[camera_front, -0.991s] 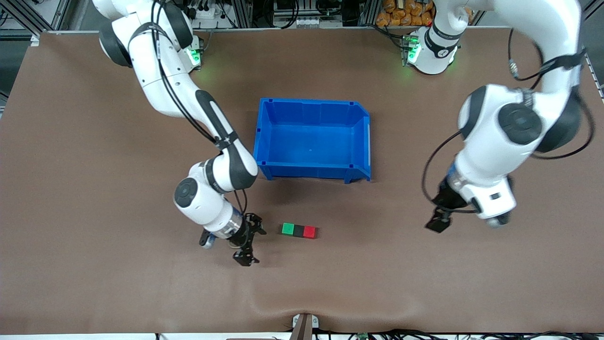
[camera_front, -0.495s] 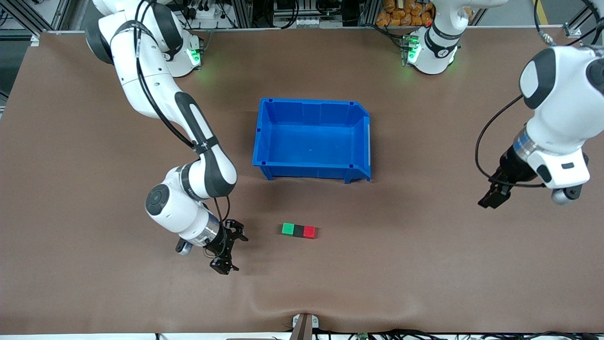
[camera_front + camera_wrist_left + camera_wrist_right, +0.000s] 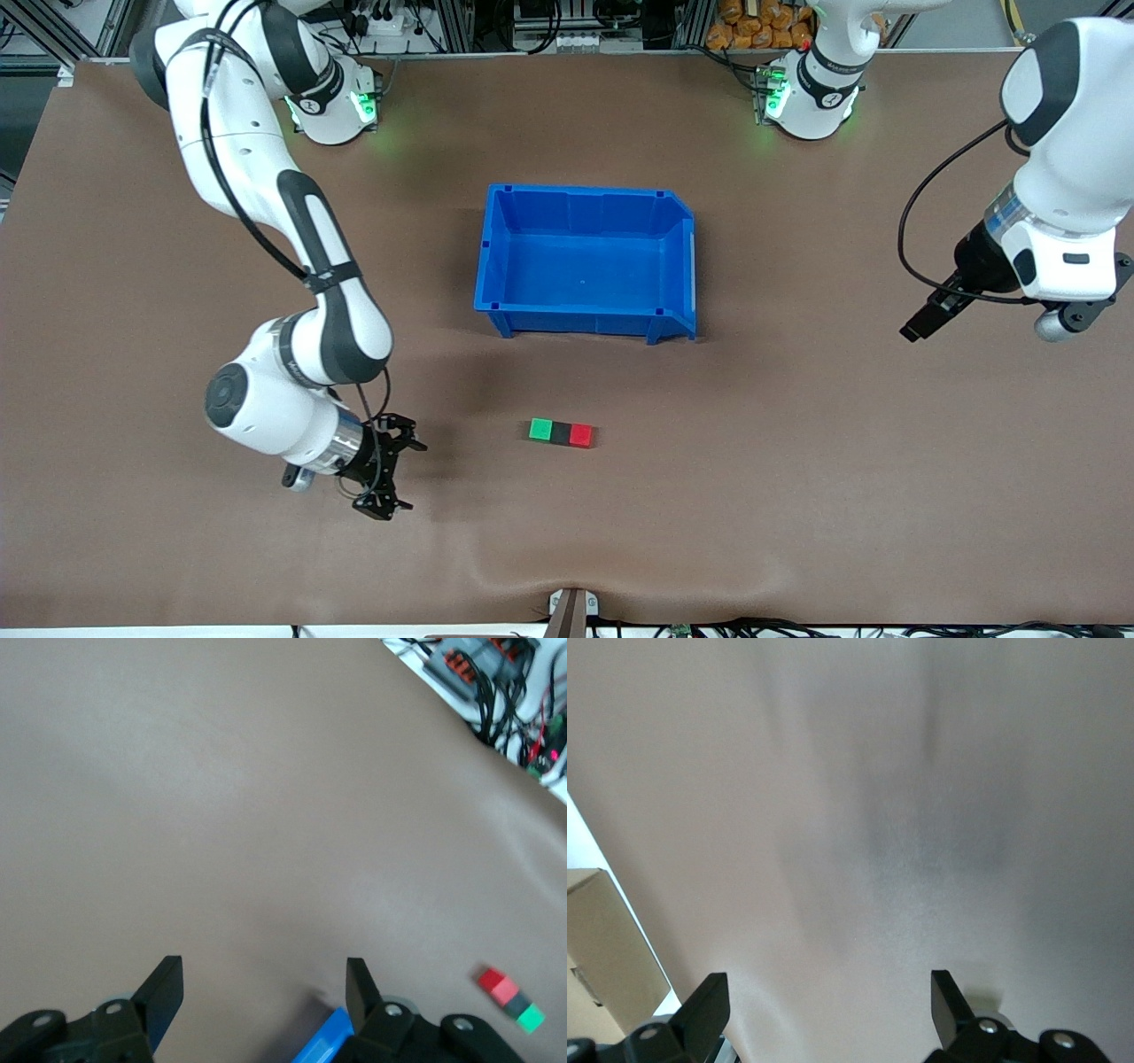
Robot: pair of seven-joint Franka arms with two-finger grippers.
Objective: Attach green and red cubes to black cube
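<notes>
Green cube (image 3: 540,430), black cube (image 3: 561,432), red cube (image 3: 580,435): we find them joined, nearer the camera than the blue bin (image 3: 678,266). Left end effector (image 3: 921,321) and right end effector (image 3: 390,478): both open, empty, off the row. Risk, in our judgement: a returning arm knocks the row apart.

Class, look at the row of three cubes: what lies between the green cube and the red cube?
The black cube lies between the green cube and red cube, touching both; the front view shows it.

Table (image 3: 797,496) cover looked like matt brown sheet – smooth, slightly rippled near the front camera's edge. Blue bin (image 3: 585,315) was moulded plastic with a faint sheen. Green cube (image 3: 540,430), black cube (image 3: 561,432) and red cube (image 3: 580,435) looked plain and matt. Arm shells were glossy white plastic; the left gripper (image 3: 264,992) and right gripper (image 3: 824,1010) fingers – matt black.
</notes>
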